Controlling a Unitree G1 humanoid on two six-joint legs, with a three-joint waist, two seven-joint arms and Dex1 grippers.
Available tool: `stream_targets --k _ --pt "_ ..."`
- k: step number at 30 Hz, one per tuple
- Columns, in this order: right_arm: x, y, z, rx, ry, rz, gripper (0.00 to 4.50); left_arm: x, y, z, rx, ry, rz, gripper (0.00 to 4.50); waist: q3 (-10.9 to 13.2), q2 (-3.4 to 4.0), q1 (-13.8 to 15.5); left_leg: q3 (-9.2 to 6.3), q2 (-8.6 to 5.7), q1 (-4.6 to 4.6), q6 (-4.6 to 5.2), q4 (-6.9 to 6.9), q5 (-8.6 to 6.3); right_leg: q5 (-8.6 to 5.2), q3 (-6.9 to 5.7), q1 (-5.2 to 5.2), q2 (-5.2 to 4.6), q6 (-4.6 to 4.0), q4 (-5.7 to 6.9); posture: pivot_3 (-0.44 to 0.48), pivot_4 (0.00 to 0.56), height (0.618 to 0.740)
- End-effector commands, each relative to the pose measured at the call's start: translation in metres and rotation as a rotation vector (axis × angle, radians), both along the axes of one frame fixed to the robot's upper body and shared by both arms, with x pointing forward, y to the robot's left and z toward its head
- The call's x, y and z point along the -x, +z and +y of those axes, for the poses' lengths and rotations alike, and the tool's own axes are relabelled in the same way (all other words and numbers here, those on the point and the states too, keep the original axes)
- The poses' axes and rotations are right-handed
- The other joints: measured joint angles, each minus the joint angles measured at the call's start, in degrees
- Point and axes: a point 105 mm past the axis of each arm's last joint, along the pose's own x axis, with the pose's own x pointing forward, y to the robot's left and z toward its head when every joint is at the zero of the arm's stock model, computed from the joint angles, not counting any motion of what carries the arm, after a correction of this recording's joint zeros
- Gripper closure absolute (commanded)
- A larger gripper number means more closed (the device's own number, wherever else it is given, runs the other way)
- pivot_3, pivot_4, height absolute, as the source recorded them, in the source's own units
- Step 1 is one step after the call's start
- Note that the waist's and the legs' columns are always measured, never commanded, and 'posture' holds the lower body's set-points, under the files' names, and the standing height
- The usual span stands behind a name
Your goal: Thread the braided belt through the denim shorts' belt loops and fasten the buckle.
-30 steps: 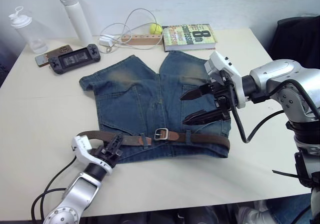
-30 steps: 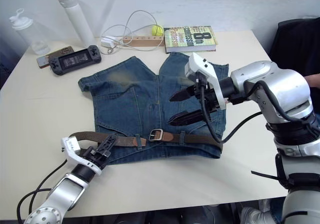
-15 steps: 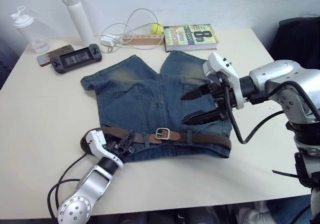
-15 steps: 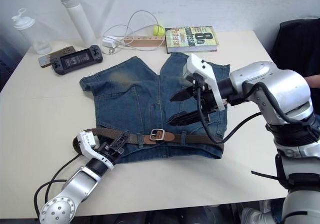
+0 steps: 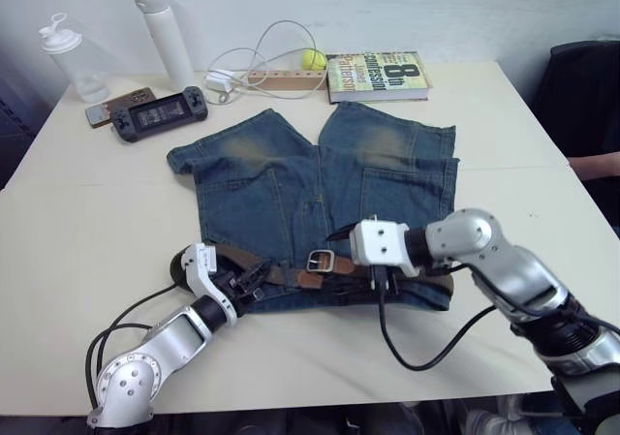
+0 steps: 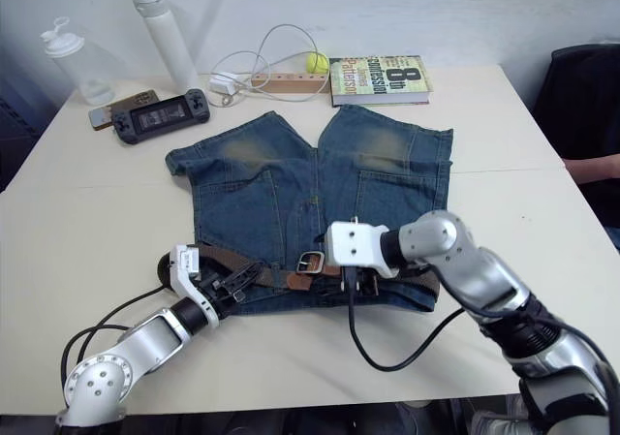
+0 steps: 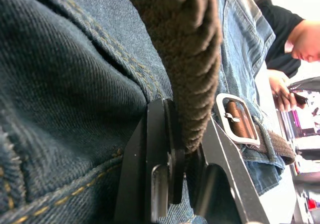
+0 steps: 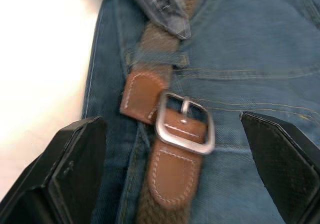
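On the tabletop (image 5: 87,212), left fingers (image 7: 165,154) pinch the braided belt (image 7: 192,49) on denim shorts (image 5: 291,183); right fingers (image 8: 70,164) spread wide around the buckle (image 8: 184,124).

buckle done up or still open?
Still open. In the right wrist view the belt's tan leather tip lies beside the buckle, not through it; the braided belt lies along the waistband.

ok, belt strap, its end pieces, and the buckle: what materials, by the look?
Braided belt: dark-brown woven fibre, matte; coarse plaited texture shows. End pieces: tan leather or imitation, smooth with pale edge stitching. Buckle: silver metal, brushed-looking sheen, with a prong.
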Motion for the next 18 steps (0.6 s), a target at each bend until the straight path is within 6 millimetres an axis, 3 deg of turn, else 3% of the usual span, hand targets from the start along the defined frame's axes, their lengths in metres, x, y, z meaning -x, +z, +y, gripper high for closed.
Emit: stream_targets --k 1,8,11,14,18 --pt "0.013 -0.010 0.009 0.015 0.157 -0.218 0.01 -0.003 -0.017 -0.005 0.022 -0.017 0.086 4.50 0.0 0.03 0.1 -0.03 0.00 0.02 -0.01 0.00 0.01 0.00 -0.03 0.04 0.00 0.00 0.00 0.000 0.150 0.734" --pt "0.003 -0.009 0.012 -0.043 0.169 -0.499 0.01 0.002 -0.022 -0.011 0.024 -0.034 0.116 4.50 -0.1 0.10 0.1 -0.04 -0.02 0.06 -0.04 0.03 0.03 0.00 -0.02 0.06 0.00 0.00 0.05 0.000 0.150 0.734" --pt "0.002 -0.009 0.011 -0.059 0.170 -0.522 0.86 0.003 -0.023 -0.007 0.022 -0.022 0.122 4.50 -0.1 0.10 0.0 -0.04 -0.05 0.06 -0.03 0.03 0.03 0.00 -0.02 0.07 -0.01 0.00 0.02 0.000 0.150 0.734" --pt "0.000 -0.009 0.010 -0.048 0.178 -0.540 2.26 0.004 -0.022 -0.005 0.021 -0.016 0.121 4.50 -0.1 0.12 -0.2 -0.04 -0.04 0.06 -0.03 0.02 0.03 0.00 -0.01 0.06 0.01 0.00 0.02 0.000 0.150 0.734" --pt "0.002 -0.013 0.008 -0.042 0.189 -0.515 2.26 0.004 -0.023 -0.005 0.019 -0.015 0.120 4.50 -0.1 0.14 -0.4 -0.04 -0.04 0.08 -0.03 0.02 0.03 0.00 0.00 0.08 0.01 0.00 0.03 0.000 0.150 0.734"
